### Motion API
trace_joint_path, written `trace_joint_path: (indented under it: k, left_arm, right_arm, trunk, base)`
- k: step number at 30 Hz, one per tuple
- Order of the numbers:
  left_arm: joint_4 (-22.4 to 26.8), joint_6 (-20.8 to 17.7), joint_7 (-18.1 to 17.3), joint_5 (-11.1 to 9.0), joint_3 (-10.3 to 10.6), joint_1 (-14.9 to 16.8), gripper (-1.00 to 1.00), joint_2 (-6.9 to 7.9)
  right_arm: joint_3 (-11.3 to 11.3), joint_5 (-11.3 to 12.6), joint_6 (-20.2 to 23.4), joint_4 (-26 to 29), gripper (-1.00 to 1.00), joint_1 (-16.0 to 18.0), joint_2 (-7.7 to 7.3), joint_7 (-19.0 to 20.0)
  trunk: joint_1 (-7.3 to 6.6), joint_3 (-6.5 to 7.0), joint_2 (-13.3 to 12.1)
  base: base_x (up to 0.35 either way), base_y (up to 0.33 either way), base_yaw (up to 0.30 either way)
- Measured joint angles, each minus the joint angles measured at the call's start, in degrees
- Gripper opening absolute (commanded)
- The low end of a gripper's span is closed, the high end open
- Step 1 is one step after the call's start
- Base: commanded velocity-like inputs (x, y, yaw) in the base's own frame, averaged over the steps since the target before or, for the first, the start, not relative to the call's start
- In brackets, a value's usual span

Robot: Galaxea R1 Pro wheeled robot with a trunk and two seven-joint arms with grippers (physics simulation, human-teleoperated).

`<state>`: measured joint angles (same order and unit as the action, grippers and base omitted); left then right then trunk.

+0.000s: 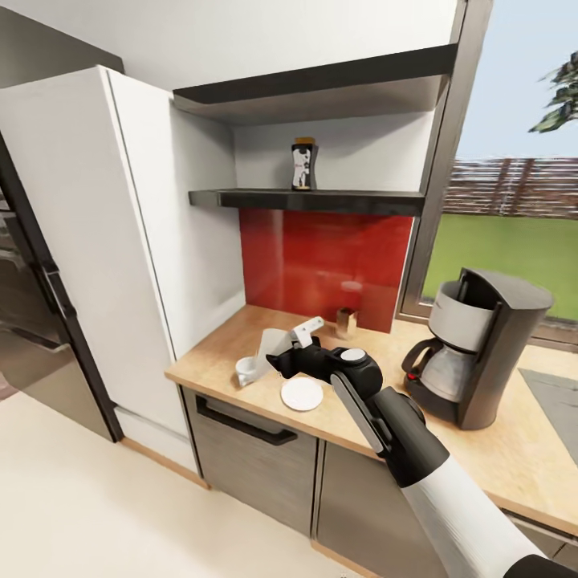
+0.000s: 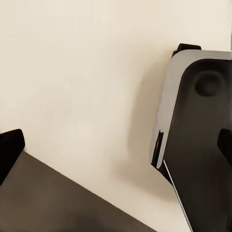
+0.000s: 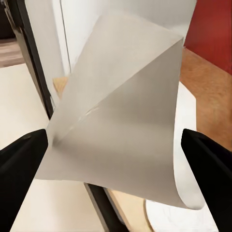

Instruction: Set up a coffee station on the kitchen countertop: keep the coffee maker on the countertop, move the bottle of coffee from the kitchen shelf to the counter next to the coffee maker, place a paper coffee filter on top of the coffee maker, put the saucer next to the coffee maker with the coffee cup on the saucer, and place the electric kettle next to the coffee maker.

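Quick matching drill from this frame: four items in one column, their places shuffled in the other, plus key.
Things:
1. bottle of coffee
2. paper filter
3. saucer
4. coffee maker

Places:
A. on the counter by the window
B. between the right gripper's fingers
C. on the dark wall shelf
D. flat on the counter just beside the right arm's wrist

Pairs: 1-C, 2-B, 3-D, 4-A

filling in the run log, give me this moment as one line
right pincer: paper coffee filter between its fingers | coffee maker: on countertop | bottle of coffee: on shelf | saucer: bare
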<state>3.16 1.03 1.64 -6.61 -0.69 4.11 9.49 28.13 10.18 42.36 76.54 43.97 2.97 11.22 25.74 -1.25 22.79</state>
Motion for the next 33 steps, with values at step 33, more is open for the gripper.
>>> trace_joint_path:
  k: [33]
  left_arm:
    - [-0.1,0.0,0.0,0.0,0.1,0.0,1.0,0.0]
  right_arm:
    - [0.0,-0.1,0.0,-0.1,-1.0,0.0,0.0,0.0]
  trunk:
    - [0.01,0.7,0.1]
  base:
    - [0.0,0.083,-0.282]
